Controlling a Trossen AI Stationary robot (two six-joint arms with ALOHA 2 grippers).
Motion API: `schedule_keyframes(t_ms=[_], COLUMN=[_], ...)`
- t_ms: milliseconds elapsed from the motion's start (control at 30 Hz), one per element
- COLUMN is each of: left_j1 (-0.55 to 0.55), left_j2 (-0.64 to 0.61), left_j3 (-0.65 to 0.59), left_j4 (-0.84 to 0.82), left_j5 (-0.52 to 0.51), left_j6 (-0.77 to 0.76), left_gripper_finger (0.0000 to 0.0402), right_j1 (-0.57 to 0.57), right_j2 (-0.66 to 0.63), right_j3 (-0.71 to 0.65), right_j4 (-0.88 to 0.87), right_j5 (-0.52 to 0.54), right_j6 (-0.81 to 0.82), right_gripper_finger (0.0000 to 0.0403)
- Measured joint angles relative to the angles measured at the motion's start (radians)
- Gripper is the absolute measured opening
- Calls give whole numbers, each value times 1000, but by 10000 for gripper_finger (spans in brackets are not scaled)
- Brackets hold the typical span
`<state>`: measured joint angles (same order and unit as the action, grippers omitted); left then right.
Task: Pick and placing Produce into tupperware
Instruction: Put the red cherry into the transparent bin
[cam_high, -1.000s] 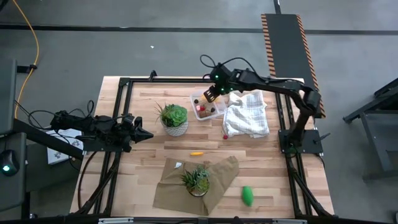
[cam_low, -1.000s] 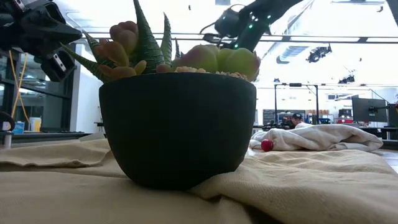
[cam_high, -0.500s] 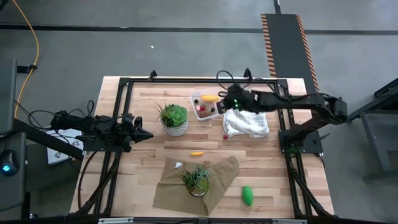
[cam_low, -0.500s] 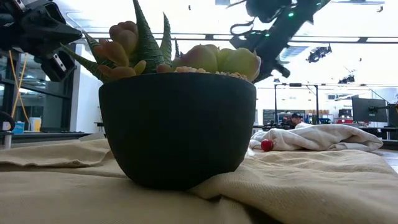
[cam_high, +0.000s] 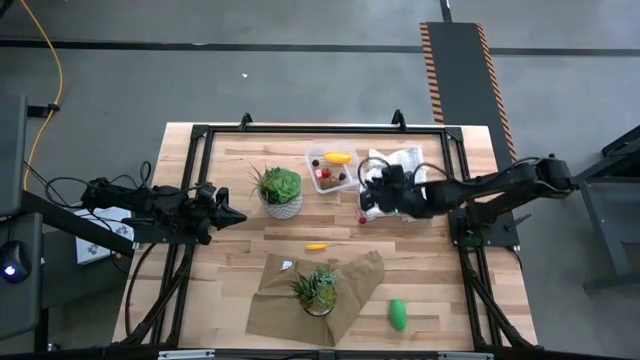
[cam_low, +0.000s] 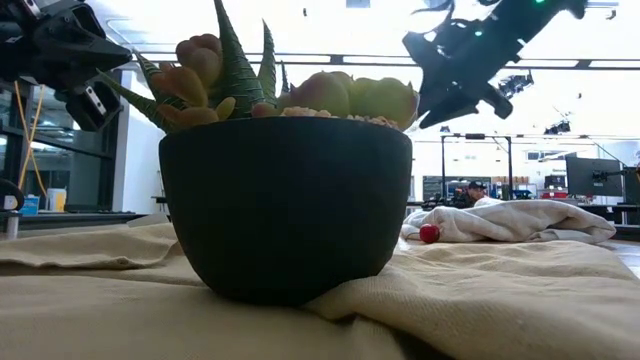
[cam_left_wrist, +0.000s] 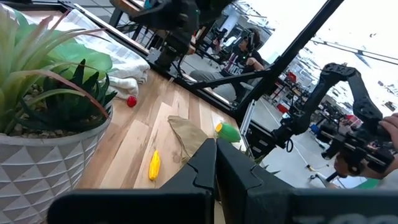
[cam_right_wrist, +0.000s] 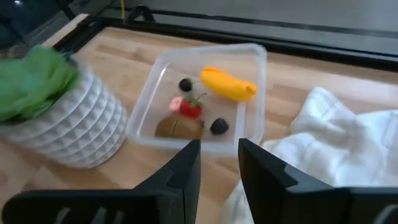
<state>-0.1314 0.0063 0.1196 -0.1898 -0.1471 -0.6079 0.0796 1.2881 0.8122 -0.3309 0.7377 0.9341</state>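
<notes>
Six pieces of produce lie in the tupperware (cam_right_wrist: 202, 96) ahead of my right gripper (cam_right_wrist: 217, 165): a yellow piece (cam_right_wrist: 228, 84), a small pink piece, a red berry (cam_right_wrist: 190, 107), a brown ball (cam_right_wrist: 177, 127) and two tiny dark ones (cam_right_wrist: 218, 126). My right gripper's fingers (cam_right_wrist: 261, 174) stand slightly apart with nothing between them, hanging over the white cloth (cam_high: 400, 185), with the tupperware just past the fingertips and a white pot (cam_right_wrist: 68, 124) with a green plant beside it. Off to one side of those fingers, a loose red berry (cam_high: 362, 219) sits at the cloth's edge. Farther out on the wood lie a second yellow piece (cam_high: 316, 246) and a green piece (cam_high: 398, 314). My left gripper (cam_high: 228, 215) waits at the table's left edge, fingers (cam_left_wrist: 214, 171) pressed together, empty, pointing toward the white pot.
</notes>
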Motion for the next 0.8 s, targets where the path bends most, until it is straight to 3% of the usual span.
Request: schedule_keyframes(t_ms=[500,800], left_j1=[0,0], left_j2=[0,0], left_j3=[0,0], left_j4=[0,0], left_j5=[0,0], left_j6=[0,0], left_gripper_finger=[1,1], right_j1=[340,442], right_j2=[5,152], right_j3=[-109,-109], right_j4=[44,79], right_j5=[162,260], right_j6=[262,339], right_gripper_finger=[99,99])
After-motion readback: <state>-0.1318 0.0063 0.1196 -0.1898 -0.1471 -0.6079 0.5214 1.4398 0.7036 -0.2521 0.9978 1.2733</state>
